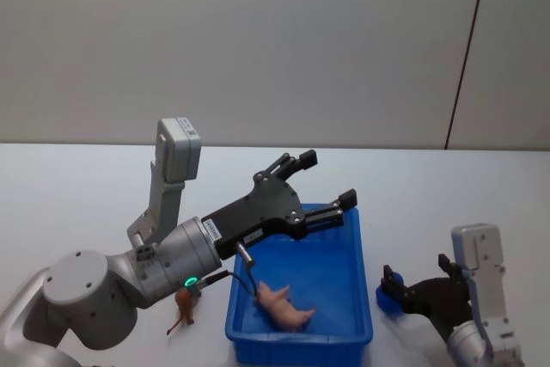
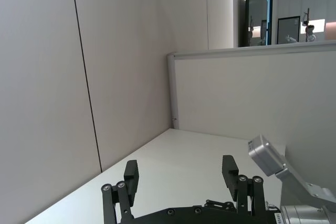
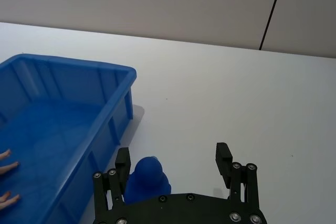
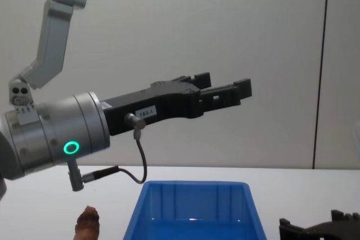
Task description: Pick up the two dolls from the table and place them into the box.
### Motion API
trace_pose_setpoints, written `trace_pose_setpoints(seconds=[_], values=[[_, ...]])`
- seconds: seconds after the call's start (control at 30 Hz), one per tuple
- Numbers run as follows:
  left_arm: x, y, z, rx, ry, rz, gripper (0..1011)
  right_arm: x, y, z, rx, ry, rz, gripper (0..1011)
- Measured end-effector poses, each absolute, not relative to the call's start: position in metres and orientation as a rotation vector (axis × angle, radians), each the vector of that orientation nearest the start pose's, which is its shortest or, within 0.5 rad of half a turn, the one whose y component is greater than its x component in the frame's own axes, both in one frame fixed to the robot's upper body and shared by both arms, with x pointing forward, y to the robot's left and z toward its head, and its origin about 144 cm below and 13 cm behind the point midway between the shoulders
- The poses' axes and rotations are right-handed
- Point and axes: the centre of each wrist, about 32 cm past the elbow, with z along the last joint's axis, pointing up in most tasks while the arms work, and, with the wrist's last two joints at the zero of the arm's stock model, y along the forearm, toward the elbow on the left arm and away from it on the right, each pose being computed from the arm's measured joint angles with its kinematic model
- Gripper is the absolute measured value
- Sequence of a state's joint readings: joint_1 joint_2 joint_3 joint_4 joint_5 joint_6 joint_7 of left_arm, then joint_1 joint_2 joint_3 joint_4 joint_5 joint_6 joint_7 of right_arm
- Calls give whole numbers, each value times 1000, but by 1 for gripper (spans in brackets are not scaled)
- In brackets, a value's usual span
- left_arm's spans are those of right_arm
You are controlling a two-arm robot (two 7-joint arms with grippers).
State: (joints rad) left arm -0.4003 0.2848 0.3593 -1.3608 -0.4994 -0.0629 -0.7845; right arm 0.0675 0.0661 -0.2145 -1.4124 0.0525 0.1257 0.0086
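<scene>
Counter point(image 1: 86, 186): plain white; carries the box and both loose dolls.
Box point(image 1: 296, 337): bright blue, close in front of the robot, between the two arms; holds a pale pink figure point(image 1: 285, 307) lying on its side at the near end.
Left claw point(image 1: 327, 179): raised high above the box's far end, spread wide, holding nothing.
Right claw point(image 3: 173, 155): low at the counter, just right of the box; gapes wide around the blue doll, not clamped on it.
Blue doll point(image 3: 148, 178): upright on the counter between the right claw's fingers, close beside the one nearer the box.
Brown doll point(image 1: 184, 305): on the counter just left of the box, beneath the left forearm and its hanging cable point(image 4: 143, 155).
Risk, right side: off-centre doll likely to be shoved or tipped as the fingers close; inner finger could scrape the box wall.
Risk, left side: thin-limbed doll easy to pinch badly and drop; cable could snag it on the way down.
</scene>
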Motion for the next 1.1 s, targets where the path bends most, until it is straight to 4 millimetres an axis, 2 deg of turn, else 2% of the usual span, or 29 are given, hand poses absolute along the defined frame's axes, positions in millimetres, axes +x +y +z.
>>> trace_pose_setpoints(seconds=[0.6, 0.87, 0.9, 1.1], values=[[555, 222, 1207, -170, -72, 508, 1001, 483, -175, 1091, -254, 146, -1340, 996], [555, 222, 1207, -170, -72, 508, 1001, 488, -169, 1083, -271, 150, -1324, 797], [555, 222, 1207, -170, -72, 508, 1001, 488, -169, 1083, -271, 150, -1324, 797], [555, 222, 1207, -170, -72, 508, 1001, 490, -166, 1078, -280, 148, -1317, 589]])
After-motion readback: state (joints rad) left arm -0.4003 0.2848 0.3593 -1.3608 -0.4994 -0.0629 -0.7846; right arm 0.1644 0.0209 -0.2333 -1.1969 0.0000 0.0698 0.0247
